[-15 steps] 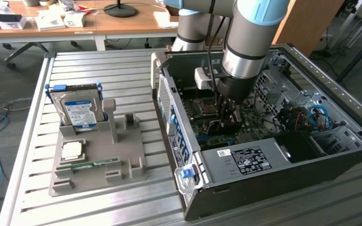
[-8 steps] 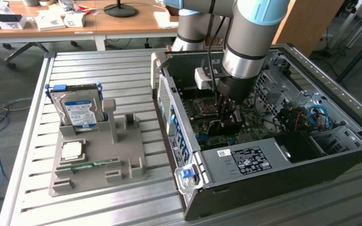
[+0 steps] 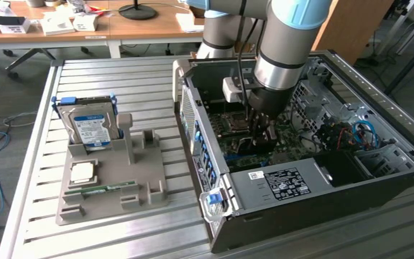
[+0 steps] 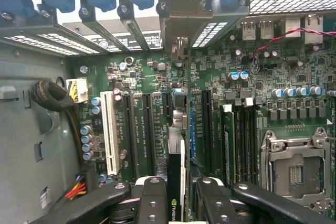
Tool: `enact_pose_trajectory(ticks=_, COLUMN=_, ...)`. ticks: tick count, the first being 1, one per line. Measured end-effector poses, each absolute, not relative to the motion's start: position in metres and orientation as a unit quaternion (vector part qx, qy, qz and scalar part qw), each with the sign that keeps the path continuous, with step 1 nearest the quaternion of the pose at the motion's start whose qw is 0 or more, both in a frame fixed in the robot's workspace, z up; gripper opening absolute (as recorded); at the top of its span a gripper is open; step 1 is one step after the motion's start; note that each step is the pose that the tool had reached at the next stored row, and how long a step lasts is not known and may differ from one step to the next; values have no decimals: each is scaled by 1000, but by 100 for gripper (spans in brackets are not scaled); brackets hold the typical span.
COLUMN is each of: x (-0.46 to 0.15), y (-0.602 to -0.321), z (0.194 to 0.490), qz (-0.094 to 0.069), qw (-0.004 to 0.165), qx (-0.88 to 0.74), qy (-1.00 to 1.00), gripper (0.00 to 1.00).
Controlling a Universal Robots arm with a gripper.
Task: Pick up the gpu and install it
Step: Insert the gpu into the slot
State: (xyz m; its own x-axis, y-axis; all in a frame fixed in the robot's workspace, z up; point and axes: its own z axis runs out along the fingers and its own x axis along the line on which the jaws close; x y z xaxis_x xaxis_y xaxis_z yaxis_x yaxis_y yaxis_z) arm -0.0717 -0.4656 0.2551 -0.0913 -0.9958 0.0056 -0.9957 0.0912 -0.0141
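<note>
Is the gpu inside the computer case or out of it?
Inside: the tool holds the gpu edge-on over the motherboard. Seated in its slot: cannot tell.

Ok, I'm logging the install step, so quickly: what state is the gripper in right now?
Gripper: closed on the gpu, holding it edge-on over the motherboard.

1. One open computer case, 3 o'clock in the exterior view.
2. One hard drive, 9 o'clock.
3. Two memory sticks.
4. One CPU.
5. One gpu.
6. One white expansion slot.
</note>
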Motion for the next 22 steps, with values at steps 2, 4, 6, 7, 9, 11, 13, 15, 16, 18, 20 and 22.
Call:
enact_pose_trajectory(ticks=2, x=-72, y=-466, z=255, qz=-6, qw=4, qx=-674, qy=739, gripper=26)
enact_pose_trajectory(ticks=4, x=-72, y=-465, z=256, qz=-6, qw=4, qx=-674, qy=739, gripper=26)
enact_pose_trajectory(ticks=6, x=-72, y=-466, z=256, qz=-5, qw=4, qx=-674, qy=739, gripper=26)
enact_pose_trajectory(ticks=7, x=-72, y=-466, z=256, qz=-5, qw=4, qx=-674, qy=739, gripper=26)
enact_pose_trajectory(ticks=9, x=-72, y=-466, z=256, qz=-4, qw=6, qx=-674, qy=738, gripper=26)
enact_pose_trajectory(ticks=11, x=-72, y=-465, z=256, qz=-3, qw=6, qx=-675, qy=738, gripper=26)
enact_pose_trajectory(ticks=13, x=-72, y=-466, z=256, qz=-2, qw=8, qx=-675, qy=737, gripper=26)
enact_pose_trajectory(ticks=15, x=-72, y=-466, z=256, qz=-1, qw=8, qx=-675, qy=737, gripper=26)
enact_pose_trajectory(ticks=16, x=-72, y=-466, z=256, qz=-1, qw=8, qx=-675, qy=737, gripper=26)
enact_pose_trajectory(ticks=18, x=-72, y=-466, z=256, qz=-1, qw=8, qx=-675, qy=737, gripper=26)
enact_pose_trajectory(ticks=20, x=-72, y=-466, z=256, qz=-1, qw=8, qx=-675, qy=737, gripper=26)
enact_pose_trajectory(ticks=22, x=-71, y=-466, z=256, qz=-1, qw=8, qx=-676, qy=737, gripper=26)
